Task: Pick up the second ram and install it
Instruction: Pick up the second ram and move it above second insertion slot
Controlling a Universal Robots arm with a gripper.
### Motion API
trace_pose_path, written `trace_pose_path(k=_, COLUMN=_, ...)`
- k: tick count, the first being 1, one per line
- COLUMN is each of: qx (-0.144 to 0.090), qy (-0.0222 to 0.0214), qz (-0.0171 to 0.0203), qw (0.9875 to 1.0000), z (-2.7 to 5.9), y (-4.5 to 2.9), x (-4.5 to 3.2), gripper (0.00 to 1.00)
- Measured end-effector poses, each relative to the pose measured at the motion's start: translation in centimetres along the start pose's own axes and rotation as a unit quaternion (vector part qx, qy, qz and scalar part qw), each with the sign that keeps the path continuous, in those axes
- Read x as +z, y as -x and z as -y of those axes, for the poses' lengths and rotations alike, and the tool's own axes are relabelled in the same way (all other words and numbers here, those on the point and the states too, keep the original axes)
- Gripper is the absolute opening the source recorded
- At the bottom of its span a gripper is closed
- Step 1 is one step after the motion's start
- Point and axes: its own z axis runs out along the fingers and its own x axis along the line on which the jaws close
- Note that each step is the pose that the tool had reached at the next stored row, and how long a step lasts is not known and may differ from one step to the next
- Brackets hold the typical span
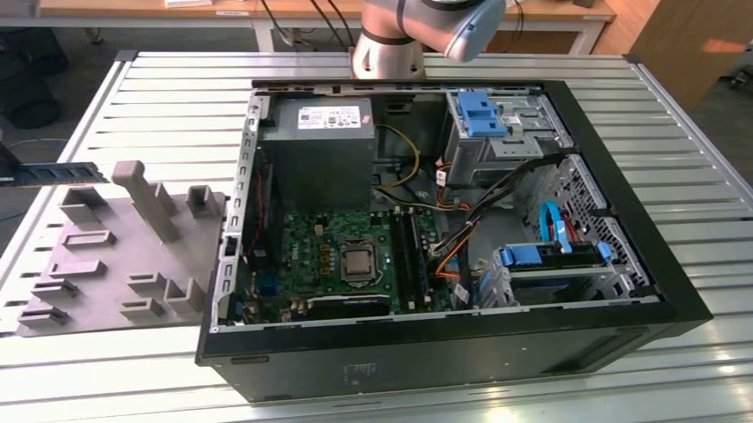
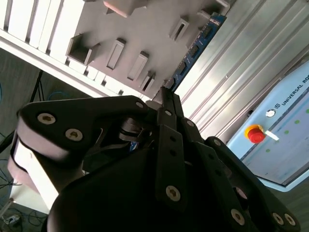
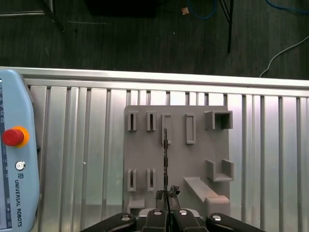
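Clad in matte black at the claw: flat, angular link bars, overlapped and pinned with round silver screw heads. Bulky rounded black housing alongside, studded with two more pale screws and edged by a whitish underside. Slim, narrow black fingers at the tip, with small bright bolts set into the knuckles in the first wrist view. In the exterior view, smooth silver-grey tubular arm, round in section, capped with a pale blue joint cover.
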Motion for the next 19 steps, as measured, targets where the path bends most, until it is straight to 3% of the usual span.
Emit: trace_pose_path(k=19, qx=0.0, qy=0.0, qz=0.0, qw=1.0, z=7.24, y=-0.11, x=-0.37, gripper=0.12)
